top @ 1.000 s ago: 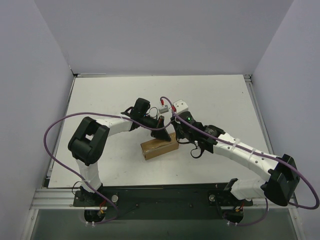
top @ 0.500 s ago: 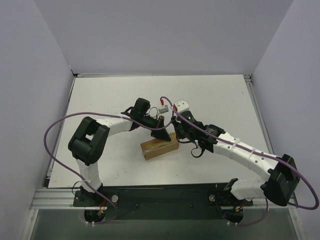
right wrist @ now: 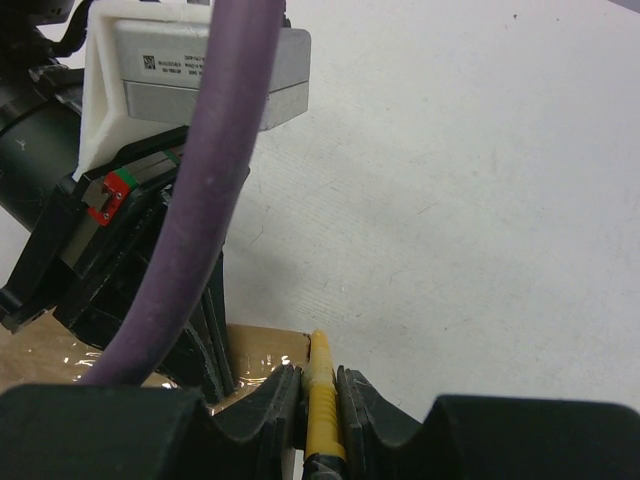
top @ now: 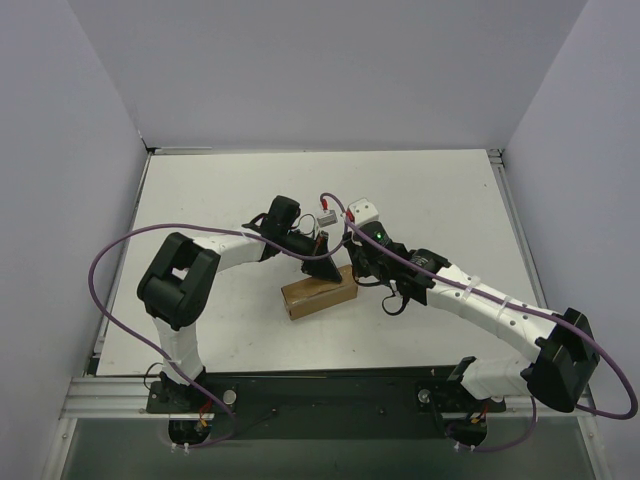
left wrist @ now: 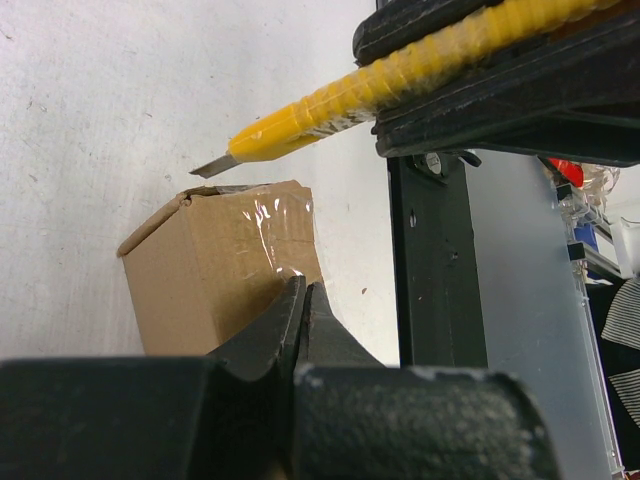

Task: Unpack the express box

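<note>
At express box: left fingers together, right fingers clamped on knife; nothing moved since.

The box, a small oblong of plain brown cardboard, lies flat on the white table, just toward 6 o'clock from its centre, its length running from 8 to 2 o'clock. Its flaps are closed, with glossy clear tape across the top.

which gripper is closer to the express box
Left. The left gripper, shut, rests its tips on the taped top of the express box; the right gripper holds the utility knife just off its end.
</note>
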Available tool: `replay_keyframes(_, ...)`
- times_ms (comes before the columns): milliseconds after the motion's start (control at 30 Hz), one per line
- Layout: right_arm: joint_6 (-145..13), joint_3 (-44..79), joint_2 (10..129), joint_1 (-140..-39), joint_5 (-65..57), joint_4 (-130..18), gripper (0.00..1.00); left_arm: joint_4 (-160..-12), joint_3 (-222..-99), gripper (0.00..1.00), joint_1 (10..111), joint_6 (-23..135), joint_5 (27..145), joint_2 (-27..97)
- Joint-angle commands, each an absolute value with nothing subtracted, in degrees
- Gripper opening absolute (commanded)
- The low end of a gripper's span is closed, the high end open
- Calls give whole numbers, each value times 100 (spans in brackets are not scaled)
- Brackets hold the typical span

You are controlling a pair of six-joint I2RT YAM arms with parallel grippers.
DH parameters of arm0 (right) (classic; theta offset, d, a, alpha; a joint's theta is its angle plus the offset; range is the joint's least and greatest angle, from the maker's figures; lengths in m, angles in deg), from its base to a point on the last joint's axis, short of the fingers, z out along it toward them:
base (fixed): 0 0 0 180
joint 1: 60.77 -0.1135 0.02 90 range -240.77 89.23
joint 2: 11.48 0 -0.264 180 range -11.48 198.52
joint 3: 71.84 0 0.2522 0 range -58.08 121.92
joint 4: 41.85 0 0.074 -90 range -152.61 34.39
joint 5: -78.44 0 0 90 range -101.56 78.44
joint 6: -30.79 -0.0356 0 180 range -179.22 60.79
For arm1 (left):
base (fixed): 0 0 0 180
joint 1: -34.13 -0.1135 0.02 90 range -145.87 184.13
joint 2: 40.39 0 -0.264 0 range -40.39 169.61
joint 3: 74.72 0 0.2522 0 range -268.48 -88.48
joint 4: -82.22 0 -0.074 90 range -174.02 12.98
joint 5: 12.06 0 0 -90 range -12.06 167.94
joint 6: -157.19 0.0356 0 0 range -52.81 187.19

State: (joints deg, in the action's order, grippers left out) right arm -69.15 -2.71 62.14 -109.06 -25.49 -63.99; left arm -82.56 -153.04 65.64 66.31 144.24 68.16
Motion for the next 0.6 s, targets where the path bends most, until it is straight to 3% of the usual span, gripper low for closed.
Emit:
replay_keyframes(0,-6818,-113,6120,-10876,-2747,-6317,0,-7918,-15238,0,6525,6983,13445,7158)
replay_keyframes(567,-6985,-227,6235,-10823,-2492,-6387,0,-7901,-15194,0,6525,7018,13437,7132)
